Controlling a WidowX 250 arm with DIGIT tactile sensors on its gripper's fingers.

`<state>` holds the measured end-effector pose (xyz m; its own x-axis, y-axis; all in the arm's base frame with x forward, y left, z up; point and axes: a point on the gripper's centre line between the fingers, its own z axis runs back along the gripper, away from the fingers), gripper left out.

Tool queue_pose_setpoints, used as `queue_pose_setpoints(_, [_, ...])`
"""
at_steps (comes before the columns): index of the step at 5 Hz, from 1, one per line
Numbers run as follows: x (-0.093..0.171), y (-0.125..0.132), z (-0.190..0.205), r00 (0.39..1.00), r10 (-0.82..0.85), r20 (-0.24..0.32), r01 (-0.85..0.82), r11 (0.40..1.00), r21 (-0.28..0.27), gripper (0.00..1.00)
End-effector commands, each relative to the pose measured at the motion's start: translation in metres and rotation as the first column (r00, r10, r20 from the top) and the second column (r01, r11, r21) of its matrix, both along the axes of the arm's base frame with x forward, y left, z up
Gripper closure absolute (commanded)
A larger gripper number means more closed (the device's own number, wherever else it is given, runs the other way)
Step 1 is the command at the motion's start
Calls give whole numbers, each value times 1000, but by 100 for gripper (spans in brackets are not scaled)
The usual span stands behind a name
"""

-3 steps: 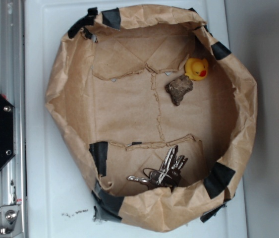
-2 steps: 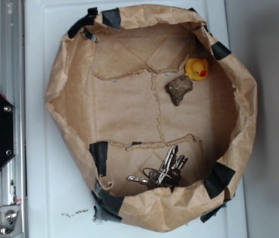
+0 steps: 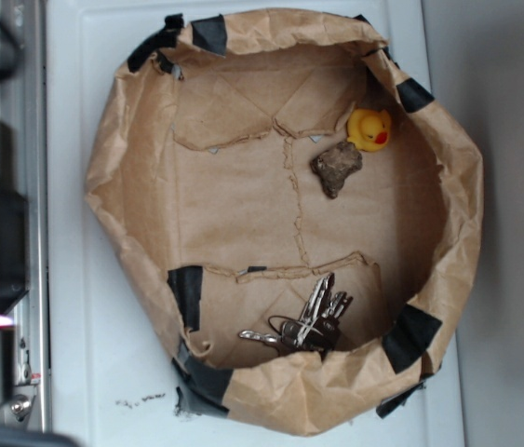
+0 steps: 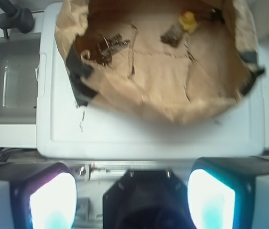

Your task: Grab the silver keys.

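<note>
Against bag wall (image 3: 271, 396), silver keys (image 3: 306, 321)

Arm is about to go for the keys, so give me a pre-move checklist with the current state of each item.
1. Bunch of shiny silver metal keys visible inside the brown paper-lined bin: ok.
2. Keys uncovered from above: ok.
3. Brown rough rock and yellow rubber duck apart from the keys: ok.
4. Keys clear of the bin's crumpled wall: not ok, they lie close against it.
5. End effector open: ok.
6. End effector over the keys: not ok, it is outside the bin.
</note>
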<state>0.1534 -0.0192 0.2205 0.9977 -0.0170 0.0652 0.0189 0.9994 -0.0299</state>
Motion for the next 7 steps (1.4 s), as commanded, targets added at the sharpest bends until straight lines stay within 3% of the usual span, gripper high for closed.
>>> queue_pose_setpoints(1, [53,28,-22,990,-105,92,115,987,-109,0])
queue_pose_setpoints(2, [73,41,-33,990,-86,112,109,970,-218,0])
queue_pose_setpoints(4, [101,47,-83,992,-9,130,31,985,-167,0])
queue_pose_setpoints(5, [89,27,-101,977,-118,175,149,973,-175,0])
queue_pose_setpoints(6, [82,18,-121,976,-152,157,175,974,-141,0])
queue_pose_setpoints(7, [81,7,-132,975,-166,148,191,966,-173,0])
